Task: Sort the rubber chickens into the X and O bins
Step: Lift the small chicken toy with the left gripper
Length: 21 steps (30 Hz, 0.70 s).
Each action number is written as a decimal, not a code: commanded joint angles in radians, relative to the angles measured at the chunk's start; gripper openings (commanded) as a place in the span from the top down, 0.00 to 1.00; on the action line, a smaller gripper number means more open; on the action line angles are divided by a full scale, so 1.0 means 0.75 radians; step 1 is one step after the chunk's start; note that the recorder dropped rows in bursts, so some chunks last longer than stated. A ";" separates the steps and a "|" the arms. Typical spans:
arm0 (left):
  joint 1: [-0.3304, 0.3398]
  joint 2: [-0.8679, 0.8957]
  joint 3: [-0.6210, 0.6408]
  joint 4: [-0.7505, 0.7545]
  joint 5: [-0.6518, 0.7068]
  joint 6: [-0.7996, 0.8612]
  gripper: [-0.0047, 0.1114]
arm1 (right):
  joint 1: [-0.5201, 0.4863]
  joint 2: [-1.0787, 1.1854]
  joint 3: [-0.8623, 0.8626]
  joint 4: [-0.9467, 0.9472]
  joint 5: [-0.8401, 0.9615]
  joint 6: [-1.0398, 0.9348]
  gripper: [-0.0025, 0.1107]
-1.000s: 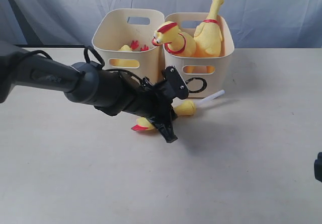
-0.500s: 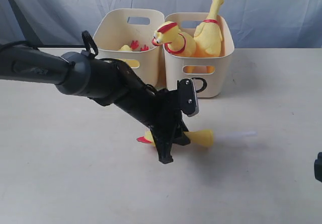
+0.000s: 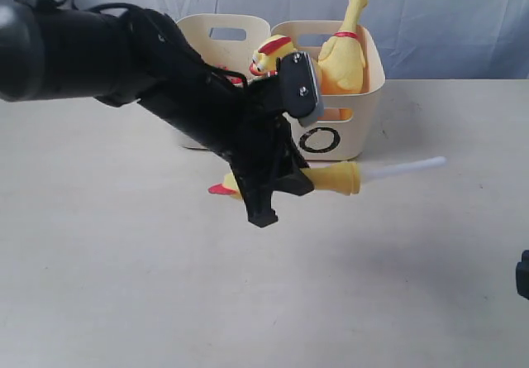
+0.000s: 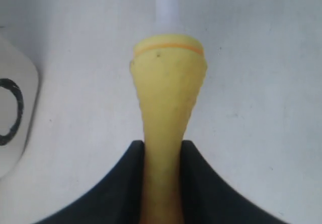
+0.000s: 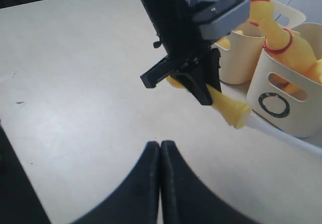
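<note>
Right gripper (image 5: pixel 160 146) is hovering high over the near part of the cream table (image 3: pixel 124 302), fingers pressing flat together, gripping nothing. Further in, mid-table, the left gripper (image 3: pixel 269 190) is reaching in from the left on a bulky black arm (image 3: pixel 99 50) and is clamping the small rubber chicken (image 3: pixel 331 177) by its slim neck; the jaws are standing only a narrow gap apart and are filled by the yellow rubber, as the left wrist view shows (image 4: pixel 162 151). The chicken is lying roughly level and looks to be hanging clear of the tabletop, with its red end (image 3: pixel 219 189) poking out on the left of the fingers, its flared yellow body sticking out on the right and the whitish tube (image 3: pixel 405 168) pointing right beyond that. It is sitting just in front of the O bin (image 3: pixel 364 128), not inside it. The black O mark (image 3: pixel 319 140) is facing the camera. Two big rubber chickens are standing in that bin: one is leaning its red-combed head (image 3: pixel 271 52) over the left rim, the other (image 3: pixel 345 58) is stretching its neck straight up past the rim. The second cream bin (image 3: pixel 198 37) is touching the O bin on its left; the arm is covering its front, so can't read its mark. A blue cloth backdrop (image 3: pixel 463 21) is hanging behind both.
</note>
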 commanded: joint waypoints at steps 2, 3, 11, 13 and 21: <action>0.000 -0.135 -0.003 0.000 0.023 -0.076 0.96 | 0.006 -0.007 0.005 0.004 -0.004 -0.001 0.99; 0.000 -0.157 -0.003 0.000 0.023 -0.090 0.96 | 0.006 -0.007 0.005 0.004 -0.001 -0.001 0.99; 0.000 -0.301 -0.003 0.038 0.002 -0.152 0.96 | 0.006 -0.007 0.005 0.004 0.013 -0.001 0.99; 0.000 -0.340 -0.003 0.058 -0.013 -0.167 0.96 | 0.006 -0.007 0.005 0.004 0.023 -0.001 0.99; 0.012 -0.470 -0.003 0.219 -0.131 -0.330 0.96 | 0.006 -0.007 0.005 0.004 0.045 -0.001 0.99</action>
